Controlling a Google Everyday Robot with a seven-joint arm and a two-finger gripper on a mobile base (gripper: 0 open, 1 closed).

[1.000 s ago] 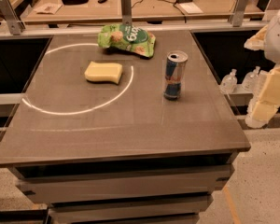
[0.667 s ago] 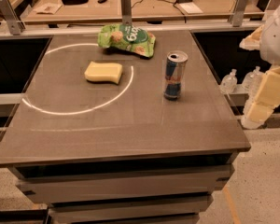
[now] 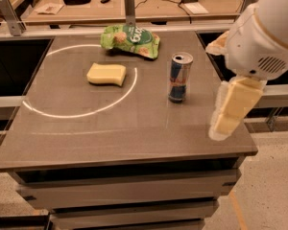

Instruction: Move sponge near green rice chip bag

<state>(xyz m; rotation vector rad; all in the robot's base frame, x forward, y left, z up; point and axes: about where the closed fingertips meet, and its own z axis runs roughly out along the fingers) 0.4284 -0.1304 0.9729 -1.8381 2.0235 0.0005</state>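
Note:
The pale yellow sponge [image 3: 106,74] lies flat on the table's left half, inside a white circle line. The green rice chip bag [image 3: 130,39] lies at the table's far edge, a short way behind and right of the sponge, not touching it. My gripper [image 3: 216,87] hangs over the table's right edge, right of the can and far from the sponge. Its pale yellow fingers [image 3: 230,109] are spread apart with nothing between them.
A blue-and-silver drink can [image 3: 179,77] stands upright right of centre, between the gripper and the sponge. The grey table [image 3: 110,138] carries a white circle line [image 3: 77,114]. A wooden workbench [image 3: 134,4] with cables stands behind it.
My arm and gripper have moved left, from beyond the table's right side to over its right edge. The sponge, bag and can have not moved.

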